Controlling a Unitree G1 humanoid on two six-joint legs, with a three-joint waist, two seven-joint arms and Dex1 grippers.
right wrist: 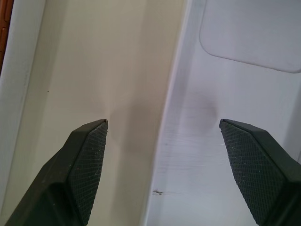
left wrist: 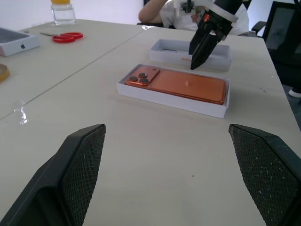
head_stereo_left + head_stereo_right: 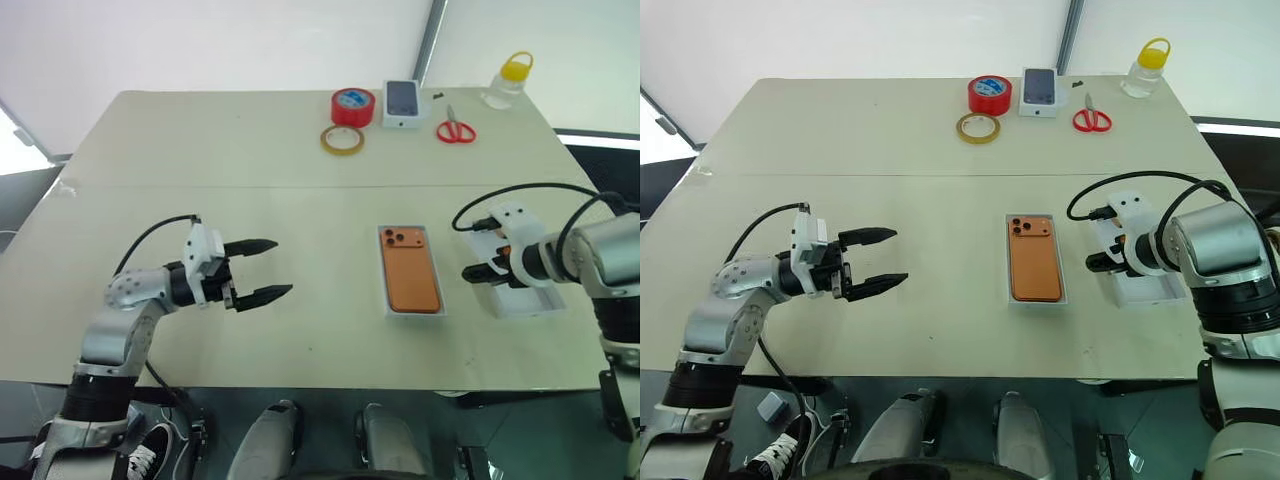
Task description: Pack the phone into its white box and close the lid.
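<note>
Your right gripper [image 1: 162, 136] has its jaws spread wide and empty, straddling the near wall of the lid [image 3: 545, 300]: one finger hangs over bare table [image 3: 200, 140], the other over the lid's white floor. Nothing is pinched yet. The lid lies open side up just to the right of the white box [image 3: 385, 300], with a narrow strip of table between them.

The phone [image 3: 412, 270] already lies flat inside the white box, lenses toward the far end, so judging by that, packing is done and only the lid remains.

Your left gripper [image 3: 262, 270] also stands open and empty, pointing across the table toward the box but well apart from it.

Watch these risks. The lid wall is thin card; closing hard could crush it, and a grip on one edge alone may let the lid swing or slip as you lift. It also has to be flipped over before it fits, and a tilted approach could catch the box rim, shove the box, or jam on the phone.
</note>
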